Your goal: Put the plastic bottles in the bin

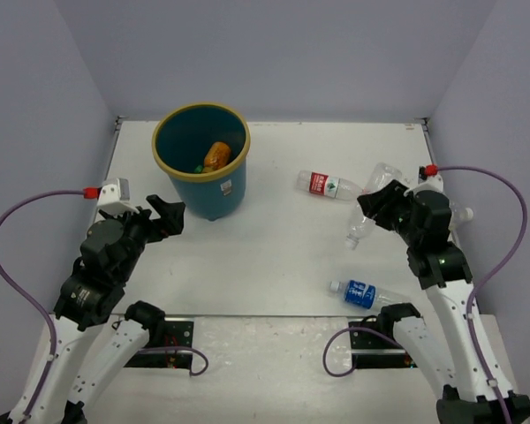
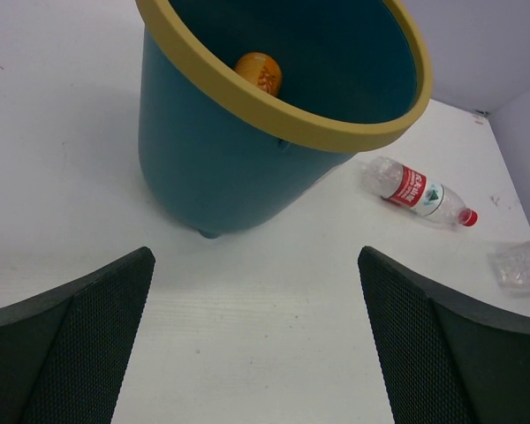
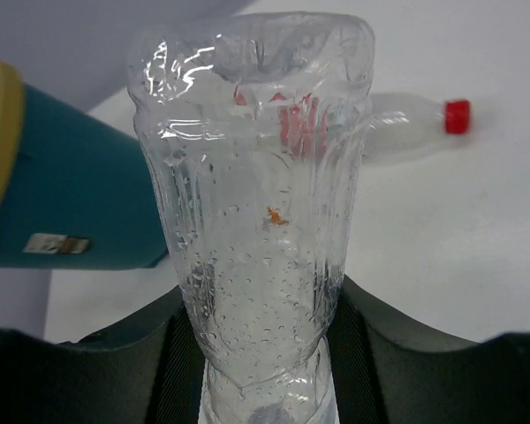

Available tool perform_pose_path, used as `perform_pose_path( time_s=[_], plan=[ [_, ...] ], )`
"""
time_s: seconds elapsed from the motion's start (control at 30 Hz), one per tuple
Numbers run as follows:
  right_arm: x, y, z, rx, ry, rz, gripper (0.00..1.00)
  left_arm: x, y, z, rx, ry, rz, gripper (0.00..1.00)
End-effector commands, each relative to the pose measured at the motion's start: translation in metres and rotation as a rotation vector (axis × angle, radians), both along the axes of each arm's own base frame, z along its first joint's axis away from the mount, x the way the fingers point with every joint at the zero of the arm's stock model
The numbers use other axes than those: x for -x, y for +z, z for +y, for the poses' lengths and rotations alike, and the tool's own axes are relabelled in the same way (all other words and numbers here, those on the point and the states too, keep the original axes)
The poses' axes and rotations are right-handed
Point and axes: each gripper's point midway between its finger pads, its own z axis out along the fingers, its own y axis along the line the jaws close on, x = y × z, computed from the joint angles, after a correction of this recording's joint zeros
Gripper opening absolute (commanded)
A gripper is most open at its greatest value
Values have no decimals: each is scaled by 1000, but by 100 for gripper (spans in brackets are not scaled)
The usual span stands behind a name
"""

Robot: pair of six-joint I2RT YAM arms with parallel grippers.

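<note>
The teal bin [image 1: 181, 146] with a yellow rim stands at the back left and holds an orange bottle [image 1: 216, 155] and something green. My right gripper [image 1: 377, 205] is shut on a plain clear bottle [image 1: 360, 228], which fills the right wrist view [image 3: 256, 177] between the fingers. A red-label bottle [image 1: 329, 185] lies on the table left of that gripper. A blue-label bottle [image 1: 364, 292] lies near the right arm's base. My left gripper [image 1: 170, 216] is open and empty, just in front of the bin [image 2: 212, 168]; its wrist view shows bare table between the fingers [image 2: 450, 344].
Another clear bottle [image 1: 460, 214] lies partly hidden behind the right arm near the right wall. Walls close the table at the back and on both sides. The bin's white label [image 3: 57, 243] faces the right arm.
</note>
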Motion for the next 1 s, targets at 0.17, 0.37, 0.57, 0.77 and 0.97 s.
perform_pose_path(
  time_s=[0.17,0.37,0.57,0.77,0.97],
  plan=[
    [3,164,105,26,433,-445,27,-1,-2,5,-25,13,-27,100],
    [-24,228,207,96,653,-571,29,-1,-4,3,-23,1,-22,100],
    [-84,229,294,191,705,-564,34,-3,-9,0,-20,-7,-15,100],
    [-139,212,356,204,683,-613,42,-7,-21,-5,-42,-31,28,100],
    [-150,194,377,170,707,-605,76,-8,-23,-5,-52,-38,35,100]
  ],
)
